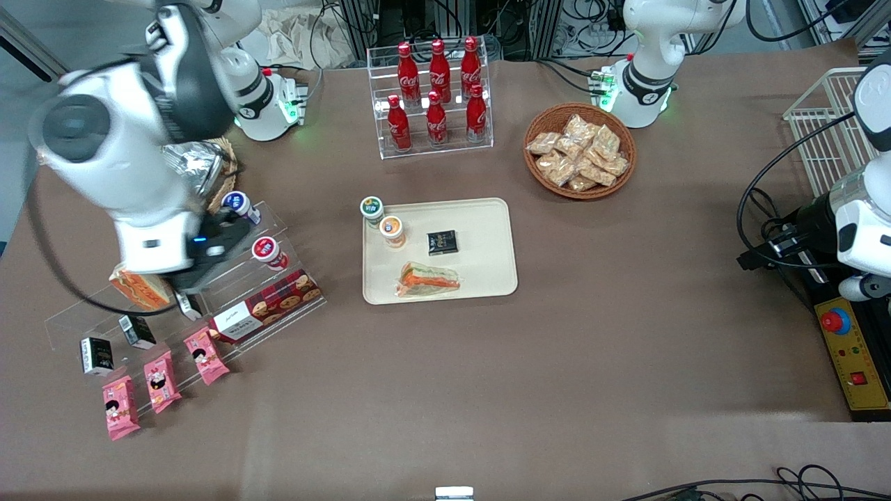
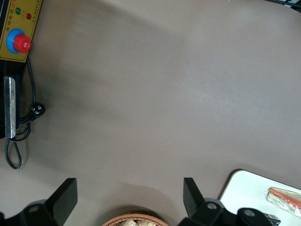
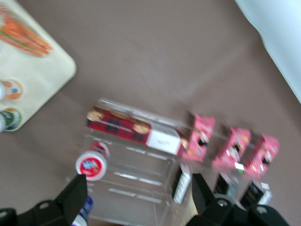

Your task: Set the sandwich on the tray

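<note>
The sandwich [image 1: 427, 278], a flat clear-wrapped wedge with an orange and green filling edge, lies on the cream tray [image 1: 480, 236], at the tray's edge nearest the front camera. The right wrist view also shows the sandwich [image 3: 23, 35] and the tray [image 3: 42, 70]. My gripper [image 1: 197, 292] hangs open and holds nothing. It is above the clear acrylic shelf [image 1: 209, 278] at the working arm's end of the table, well apart from the tray. Between its fingers in the right wrist view, the gripper [image 3: 137, 188] frames only the shelf.
Two small cups [image 1: 383, 219] and a black box [image 1: 441, 242] share the tray. The shelf holds a thick orange-faced wedge [image 1: 139, 289], yogurt cups [image 1: 270, 252], a cookie box [image 1: 268, 305] and pink snack packs [image 1: 160, 379]. A cola rack [image 1: 437, 97] and a snack basket [image 1: 579, 149] stand farther away.
</note>
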